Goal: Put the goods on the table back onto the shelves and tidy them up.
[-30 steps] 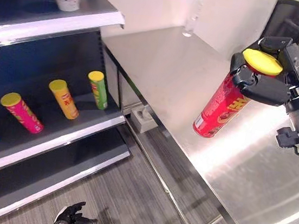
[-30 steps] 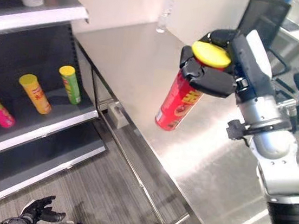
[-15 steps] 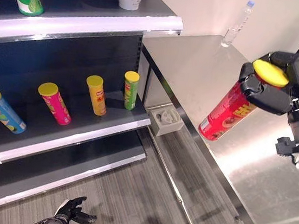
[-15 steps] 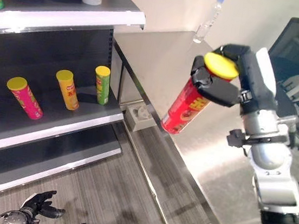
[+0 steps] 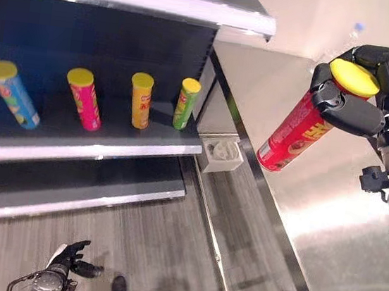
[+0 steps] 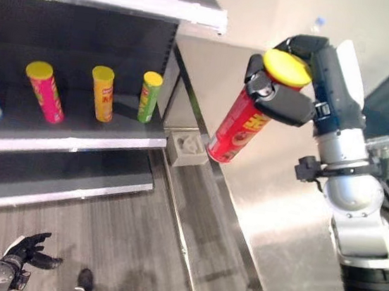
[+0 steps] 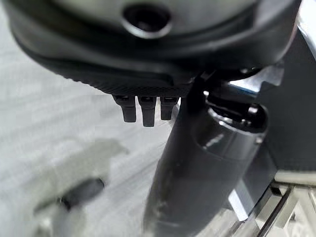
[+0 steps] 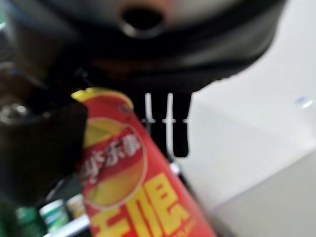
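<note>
Holding the red chip can up in the air, my right hand has its fingers and thumb curled round the upper end, just under the yellow lid. The can is tilted, lid uppermost, its base angled down toward the steel table and hanging over the table's near edge, clear of the surface. In the right wrist view I see the can's red and yellow label close against the palm, with the fingers past it.

Taking the table as my landmark, the shelf unit stands just beyond its left end. On the middle shelf four cans stand apart from each other in a row: the green can nearest the table, then the orange can, the pink can and the blue can farthest from it, the blue one leaning most. A small grey box sits on the floor between the shelf and the table's leg.

My left hand hangs low over the wood-pattern floor, well away from the table, fingers spread and relaxed, holding nothing.
</note>
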